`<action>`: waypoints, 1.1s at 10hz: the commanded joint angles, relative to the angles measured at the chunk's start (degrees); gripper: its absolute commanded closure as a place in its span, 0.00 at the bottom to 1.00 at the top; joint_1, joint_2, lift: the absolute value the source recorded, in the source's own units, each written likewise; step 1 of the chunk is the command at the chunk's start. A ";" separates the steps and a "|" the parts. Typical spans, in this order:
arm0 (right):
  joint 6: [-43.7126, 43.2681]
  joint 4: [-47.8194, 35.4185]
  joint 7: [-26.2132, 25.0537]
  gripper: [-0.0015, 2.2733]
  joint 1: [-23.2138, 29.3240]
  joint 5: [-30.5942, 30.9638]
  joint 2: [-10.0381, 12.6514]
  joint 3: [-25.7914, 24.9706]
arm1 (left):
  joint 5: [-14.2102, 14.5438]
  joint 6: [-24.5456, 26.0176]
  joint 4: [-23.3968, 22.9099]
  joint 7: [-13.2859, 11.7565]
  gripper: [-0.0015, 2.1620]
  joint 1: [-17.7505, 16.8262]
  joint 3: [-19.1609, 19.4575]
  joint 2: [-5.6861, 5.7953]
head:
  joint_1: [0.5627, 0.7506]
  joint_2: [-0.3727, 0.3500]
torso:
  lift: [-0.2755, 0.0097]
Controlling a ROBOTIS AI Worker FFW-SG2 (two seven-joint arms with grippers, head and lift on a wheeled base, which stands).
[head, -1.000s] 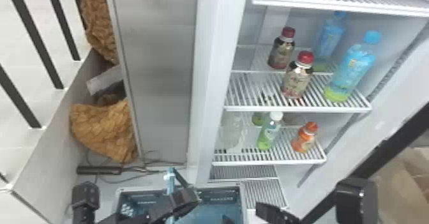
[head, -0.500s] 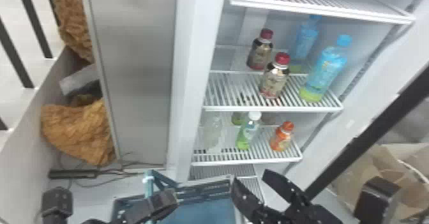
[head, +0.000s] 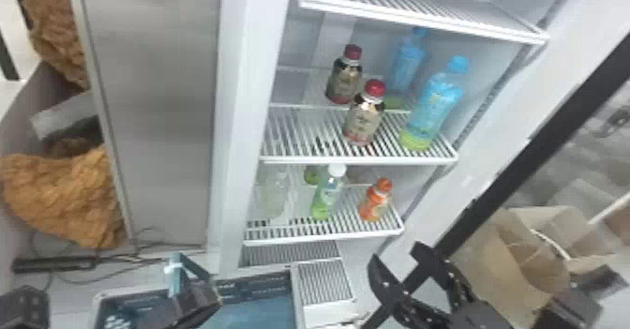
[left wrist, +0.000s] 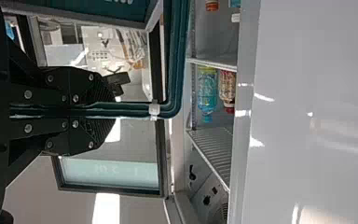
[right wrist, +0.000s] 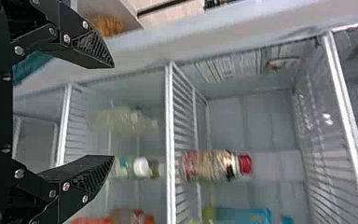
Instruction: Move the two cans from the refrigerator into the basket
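Standing red-capped cans (head: 364, 112) (beige labels (head: 362, 121))

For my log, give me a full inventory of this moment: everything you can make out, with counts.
Refrigerator: one, white, centre
Shelves: at least three, white, inside it
Red-capped bottles: two shapes (rear possibly a reflection), beige and dark, middle shelf
Blue bottles: two shapes (rear possibly a reflection), blue, right of those
Green bottles: two shapes (same doubt), green, lower shelf
Pale bottle: one, whitish, left of green
Orange bottle: one, orange, right of green
Basket: one, blue-green, lower centre-left
Panel: one, grey, left
Bundles: two, brown, far left
Bar: one, black, lower left
Left gripper: one, black, at basket handle
Right gripper: one, black, before refrigerator
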 commanded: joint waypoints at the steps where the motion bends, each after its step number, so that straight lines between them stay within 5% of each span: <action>1: -8.41 4.81 0.15 0.17 0.93 -0.34 0.20 -0.87 | 0.00 0.00 0.00 -0.01 0.55 0.20 0.32 -0.12 | 0.70 0.03 | 0.86; 6: -18.39 10.44 2.26 0.17 4.59 -1.36 1.61 -2.93 | 0.12 0.00 0.00 -0.01 0.55 0.06 0.43 -0.29 | 0.70 0.03 | 0.86; 11: -18.25 9.31 2.26 0.17 5.99 -0.22 2.58 -3.27 | 0.12 0.00 -0.14 -0.01 0.55 0.34 0.43 -0.38 | 0.70 0.03 | 0.86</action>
